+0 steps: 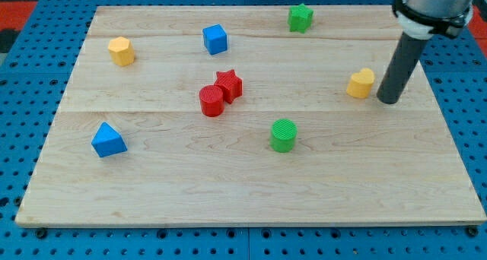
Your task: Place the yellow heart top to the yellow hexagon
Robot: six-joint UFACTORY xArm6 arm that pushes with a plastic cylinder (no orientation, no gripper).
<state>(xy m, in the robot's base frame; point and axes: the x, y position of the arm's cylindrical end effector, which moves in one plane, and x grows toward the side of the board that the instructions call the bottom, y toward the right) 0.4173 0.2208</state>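
Table: pale planked wood table (251,184) is lying on a blue pegboard (23,62).
Rod: my tip (389,101) is resting just right of the yellow heart (361,84); I am seeing no gripper.
Yellow hexagon: yellow hexagon (121,51) is sitting far left.
Others: ribbed green cylinder (284,134), red star (229,84) touching red cylinder (211,101).
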